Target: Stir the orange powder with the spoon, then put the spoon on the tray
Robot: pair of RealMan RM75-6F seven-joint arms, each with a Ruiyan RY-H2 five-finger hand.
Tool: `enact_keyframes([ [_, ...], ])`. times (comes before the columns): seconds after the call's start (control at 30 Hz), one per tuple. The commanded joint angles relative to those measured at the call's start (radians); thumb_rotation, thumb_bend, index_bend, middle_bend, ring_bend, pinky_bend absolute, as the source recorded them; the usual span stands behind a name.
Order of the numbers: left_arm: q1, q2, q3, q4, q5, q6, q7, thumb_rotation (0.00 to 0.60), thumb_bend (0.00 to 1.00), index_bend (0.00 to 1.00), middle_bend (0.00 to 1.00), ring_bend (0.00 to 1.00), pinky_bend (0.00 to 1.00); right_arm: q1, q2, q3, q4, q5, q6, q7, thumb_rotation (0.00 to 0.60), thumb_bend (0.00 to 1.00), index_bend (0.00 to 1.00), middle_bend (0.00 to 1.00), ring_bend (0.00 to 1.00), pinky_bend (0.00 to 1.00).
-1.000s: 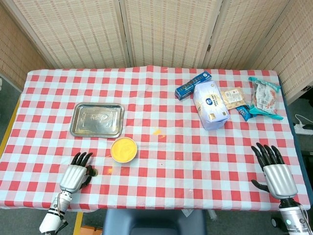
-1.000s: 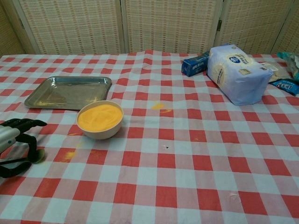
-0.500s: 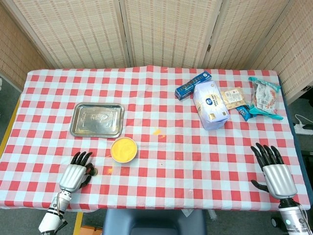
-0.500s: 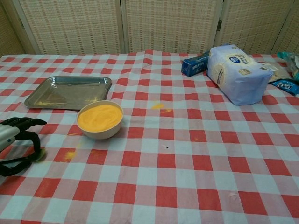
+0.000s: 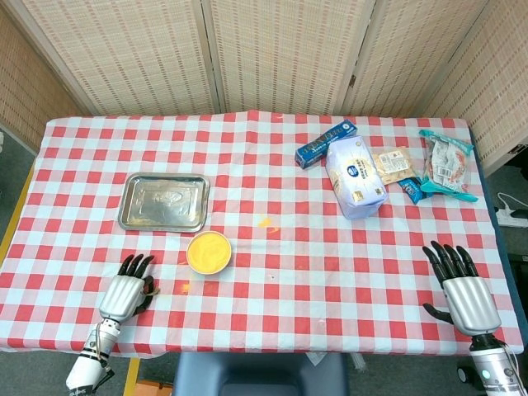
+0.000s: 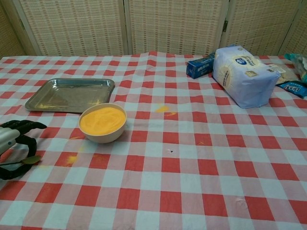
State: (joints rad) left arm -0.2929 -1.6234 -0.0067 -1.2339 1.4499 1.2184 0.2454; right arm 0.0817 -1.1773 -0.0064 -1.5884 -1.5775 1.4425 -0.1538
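The bowl [image 6: 102,123] of orange powder [image 6: 102,119] sat on the checked tablecloth [image 6: 192,158] just in front of the metal tray [image 6: 71,94], and the powder's surface looked smooth and level, so I judged that no stirring had been done. The tray held no spoon. The spoon [image 6: 29,160] itself was at the near left edge of the table, its small bowl showing beside the left hand [image 6: 14,143]; the fingers [image 6: 21,126] were curled over it with the thumb below, and it seemed to be gripped, though only part of the handle showed and I could not be sure the hold was firm. From above, the same left hand [image 5: 126,293] lay left of the bowl, well short of it. So the whole task was left: carry the spoon to the bowl, stir, then set it on the tray.

A half second before, the spoon's bowl had stood lower on the cloth under the fingers; now it was tipped up and drawn a little toward the hand, and the hand had edged slightly back toward the table's edge.

The right hand [image 5: 464,290] rested at the far right, fingers spread and holding nothing, unchanged. Smears of spilled powder [image 6: 162,109] and the packets [image 6: 244,75] at the back right had not moved.
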Motion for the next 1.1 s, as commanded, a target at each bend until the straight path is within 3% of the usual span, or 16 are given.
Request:
enact_keyframes([
  [0.03, 0.001, 0.002, 0.000, -0.001, 0.000, 0.003, -0.005, 0.600, 0.40, 0.62, 0.09, 0.00, 0.04, -0.001, 0.000, -0.001, 0.000, -0.001, 0.001, -0.001, 0.600, 0.03, 0.00, 0.00, 0.00, 0.00],
  [0.37, 0.024, 0.065, 0.008, -0.068, 0.042, 0.084, -0.029, 0.600, 0.44, 0.64, 0.10, 0.00, 0.04, 0.000, 0.000, -0.004, -0.003, -0.008, 0.002, 0.000, 0.600, 0.03, 0.00, 0.00, 0.00, 0.00],
  [0.63, 0.021, 0.179, -0.009, -0.246, 0.101, 0.160, 0.076, 0.600, 0.43, 0.64, 0.10, 0.00, 0.04, 0.001, 0.008, -0.009, -0.008, -0.018, 0.002, 0.016, 0.600, 0.03, 0.00, 0.00, 0.00, 0.00],
  [0.83, -0.060, 0.200, -0.053, -0.402, 0.088, 0.065, 0.259, 0.600, 0.43, 0.64, 0.10, 0.00, 0.04, 0.000, 0.020, -0.009, -0.009, -0.021, 0.007, 0.036, 0.600, 0.03, 0.00, 0.00, 0.00, 0.00],
  [1.1, -0.180, 0.111, -0.118, -0.458, 0.012, -0.074, 0.436, 0.600, 0.43, 0.62, 0.10, 0.00, 0.04, 0.001, 0.031, -0.008, -0.006, -0.009, -0.003, 0.058, 0.600, 0.03, 0.00, 0.00, 0.00, 0.00],
])
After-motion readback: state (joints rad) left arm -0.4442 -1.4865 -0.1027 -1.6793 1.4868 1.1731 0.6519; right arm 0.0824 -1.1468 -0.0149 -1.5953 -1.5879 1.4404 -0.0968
